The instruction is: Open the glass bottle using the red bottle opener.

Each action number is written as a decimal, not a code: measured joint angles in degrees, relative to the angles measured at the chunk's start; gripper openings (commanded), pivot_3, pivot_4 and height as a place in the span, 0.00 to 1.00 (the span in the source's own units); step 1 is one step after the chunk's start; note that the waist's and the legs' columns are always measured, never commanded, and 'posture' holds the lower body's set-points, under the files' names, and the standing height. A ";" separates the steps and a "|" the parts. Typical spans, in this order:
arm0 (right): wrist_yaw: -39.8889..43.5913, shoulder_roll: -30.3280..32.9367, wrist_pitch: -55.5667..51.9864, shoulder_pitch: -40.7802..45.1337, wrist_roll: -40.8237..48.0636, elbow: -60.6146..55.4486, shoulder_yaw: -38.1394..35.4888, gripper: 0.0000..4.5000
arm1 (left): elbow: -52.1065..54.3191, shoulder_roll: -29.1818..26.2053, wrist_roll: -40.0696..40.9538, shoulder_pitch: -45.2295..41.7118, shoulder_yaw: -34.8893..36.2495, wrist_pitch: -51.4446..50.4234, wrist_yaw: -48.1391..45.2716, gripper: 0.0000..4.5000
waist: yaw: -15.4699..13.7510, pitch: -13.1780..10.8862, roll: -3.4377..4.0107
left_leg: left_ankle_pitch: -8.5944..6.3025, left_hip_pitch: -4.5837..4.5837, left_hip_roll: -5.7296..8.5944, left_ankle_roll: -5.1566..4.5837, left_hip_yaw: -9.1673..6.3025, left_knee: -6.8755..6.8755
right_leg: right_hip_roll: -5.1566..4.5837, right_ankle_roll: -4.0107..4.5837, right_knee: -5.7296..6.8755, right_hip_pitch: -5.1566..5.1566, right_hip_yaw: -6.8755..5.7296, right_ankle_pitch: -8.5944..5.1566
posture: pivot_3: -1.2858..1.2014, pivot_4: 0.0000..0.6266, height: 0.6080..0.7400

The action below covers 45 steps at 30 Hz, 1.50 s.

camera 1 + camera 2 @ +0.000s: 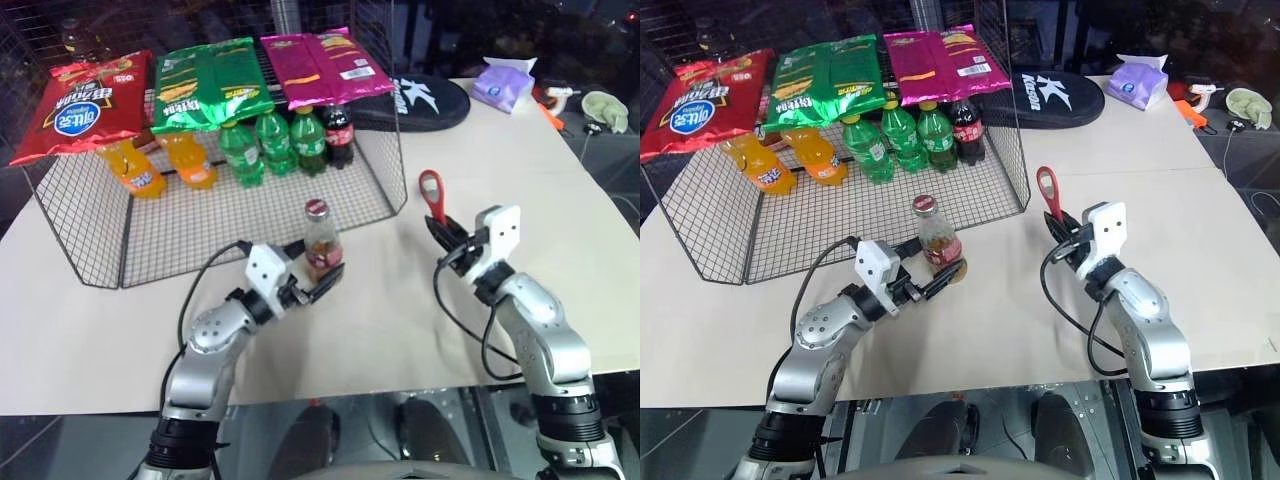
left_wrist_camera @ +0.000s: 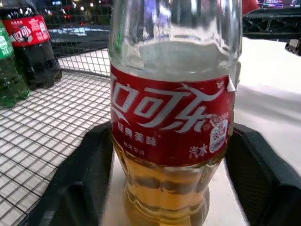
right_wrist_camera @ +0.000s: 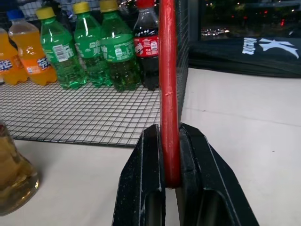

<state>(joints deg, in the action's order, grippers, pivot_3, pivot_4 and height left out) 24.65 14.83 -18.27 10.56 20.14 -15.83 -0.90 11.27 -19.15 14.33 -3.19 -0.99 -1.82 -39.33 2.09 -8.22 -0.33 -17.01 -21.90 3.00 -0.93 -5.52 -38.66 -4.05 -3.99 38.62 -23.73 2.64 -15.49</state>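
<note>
The glass bottle (image 1: pixel 322 243) stands upright on the bench (image 1: pixel 400 330), just at the near edge of the wire basket (image 1: pixel 90 250), part-filled with yellowish liquid, cap on. The left gripper (image 1: pixel 325 281) is spread, one finger on each side of the bottle's middle. The right gripper (image 1: pixel 443 236) pinches the red bottle opener (image 1: pixel 432 195), ring end up. Inside the basket stand orange soda bottles (image 1: pixel 160 165), green soda bottles (image 1: pixel 275 145) and a cola bottle (image 1: pixel 338 133).

arms: silver-grey shells | wrists: white blocks | fingers (image 1: pixel 318 290): black | cables: black loops

Glass bottle (image 2: pixel 171 117) top cut off; red bottle opener (image 3: pixel 168 94) ring cropped.
</note>
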 measured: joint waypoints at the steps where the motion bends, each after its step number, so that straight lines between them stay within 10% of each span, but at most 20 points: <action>1: 0.00 0.00 0.11 0.00 -0.06 0.13 0.00 0.00 | -0.26 0.00 -0.09 -0.03 0.00 0.34 0.07 0.99 | 0.00 0.00 0.00 | 0.00 0.00 0.00 0.00 0.00 0.00 | 0.00 0.00 0.00 0.00 0.00 0.00 | 0.52 0.24 1.00; 41: 1.40 -0.89 3.04 2.10 -1.98 5.52 0.80 0.00 | 6.20 0.14 8.36 -6.50 0.93 -4.06 0.79 0.99 | 0.08 0.00 0.00 | 0.00 0.02 -0.01 0.00 0.01 0.01 | 0.02 0.00 -0.03 0.02 0.00 0.00 | 0.52 0.24 1.00; 45: 1.86 -0.90 3.58 2.29 -2.01 5.81 1.04 0.00 | 6.21 0.11 8.85 -5.65 1.20 -4.60 1.35 0.67 | 0.07 0.00 0.00 | 0.00 0.02 -0.01 0.00 0.00 0.01 | 0.02 0.00 -0.03 0.02 -0.01 0.00 | 0.52 0.24 1.00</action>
<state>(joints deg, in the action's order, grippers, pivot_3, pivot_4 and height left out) 26.50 13.93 -14.69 12.85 18.13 -10.02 0.15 17.48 -19.05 23.18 -8.84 0.21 -6.41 -37.98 2.16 -8.22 -0.33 -17.01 -21.89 2.99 -0.93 -5.52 -38.65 -4.04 -3.99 38.59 -23.71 2.63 -15.49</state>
